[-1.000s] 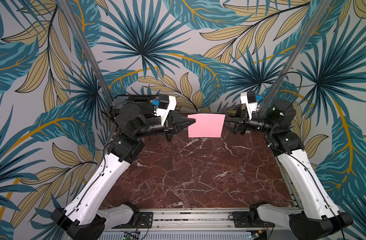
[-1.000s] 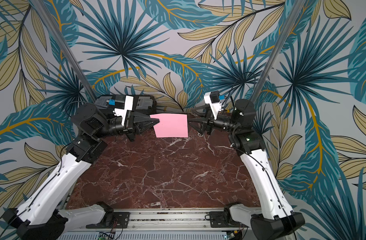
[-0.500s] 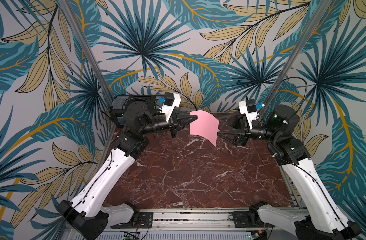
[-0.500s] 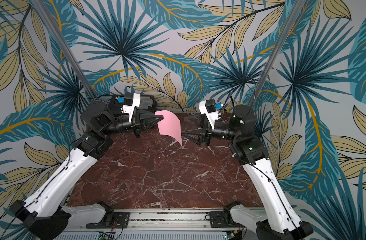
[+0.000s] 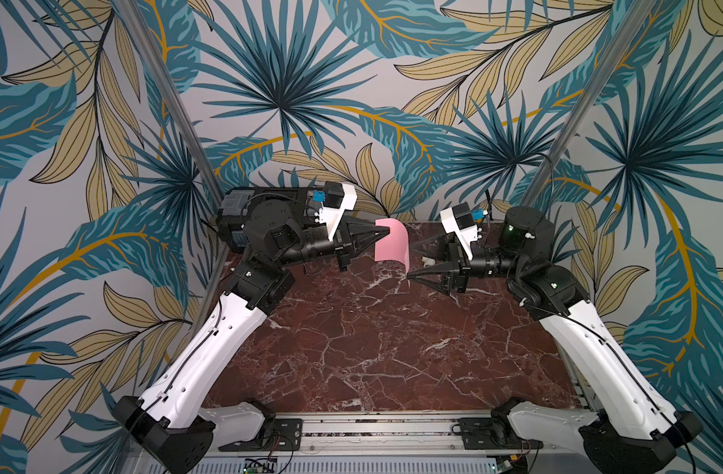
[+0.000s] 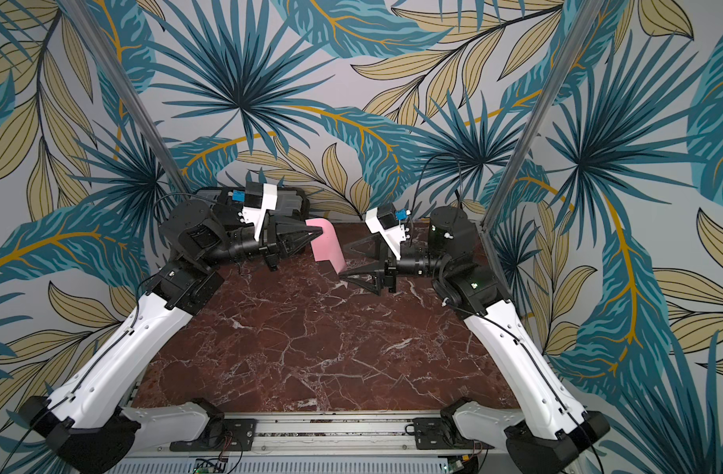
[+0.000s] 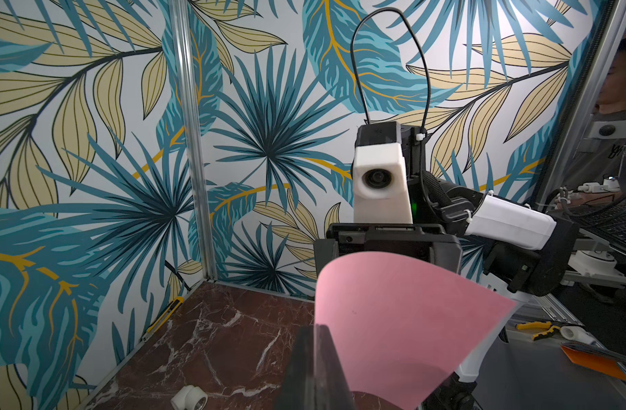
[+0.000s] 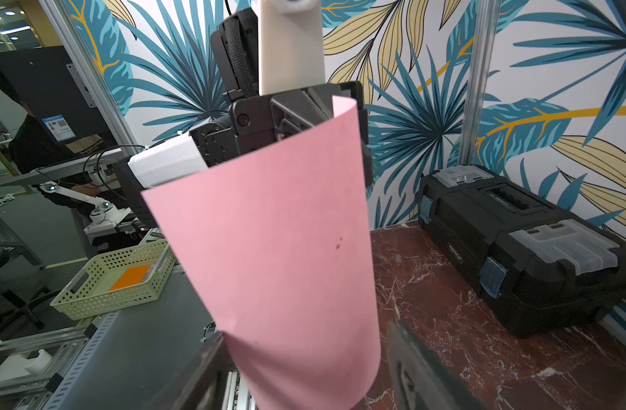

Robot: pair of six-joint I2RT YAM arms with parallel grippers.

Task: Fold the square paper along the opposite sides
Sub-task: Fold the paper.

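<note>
The square paper [image 5: 392,246] [image 6: 324,246] is light pink and hangs curled in the air over the far part of the table. My left gripper [image 5: 388,232] [image 6: 320,234] is shut on one side of it; the left wrist view shows the sheet [image 7: 393,319] fanning out from the closed tips [image 7: 315,330]. My right gripper [image 5: 410,262] [image 6: 343,261] faces it, open. The sheet's free side [image 8: 279,266] droops by the tips of the spread right gripper [image 8: 304,337] jaws, and neither finger presses on it.
A black toolbox [image 8: 517,255] [image 5: 236,205] stands at the table's back left corner, behind my left arm. A small white pipe elbow [image 7: 190,397] [image 5: 427,259] lies on the marble table [image 5: 372,336] under my right gripper. A yellow knife [image 7: 162,316] lies along the wall edge.
The paper stood flat between the two grippers; now it bows into a curve. My left gripper has barely moved, and my right gripper has moved toward it, closing the gap.
</note>
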